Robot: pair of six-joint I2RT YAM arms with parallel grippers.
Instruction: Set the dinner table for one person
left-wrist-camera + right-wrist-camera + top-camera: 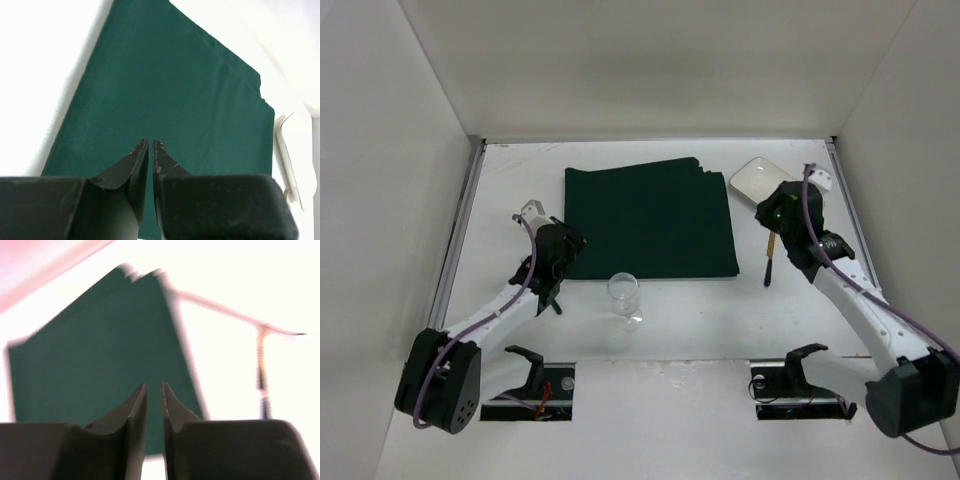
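Left jaws and right jaws nearly closed, empty, dinner table [520, 180] square-on (long axis unclear), green placemat [650, 220] lengthwise left-right.

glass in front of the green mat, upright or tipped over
Upright: the glass stands on its base on the dinner table, rim facing up.

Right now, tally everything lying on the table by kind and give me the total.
Dark green cloth placemat: 1
Clear drinking glass: 1
White rectangular plate: 1
Slim utensil, type unclear: 2
Total: 5
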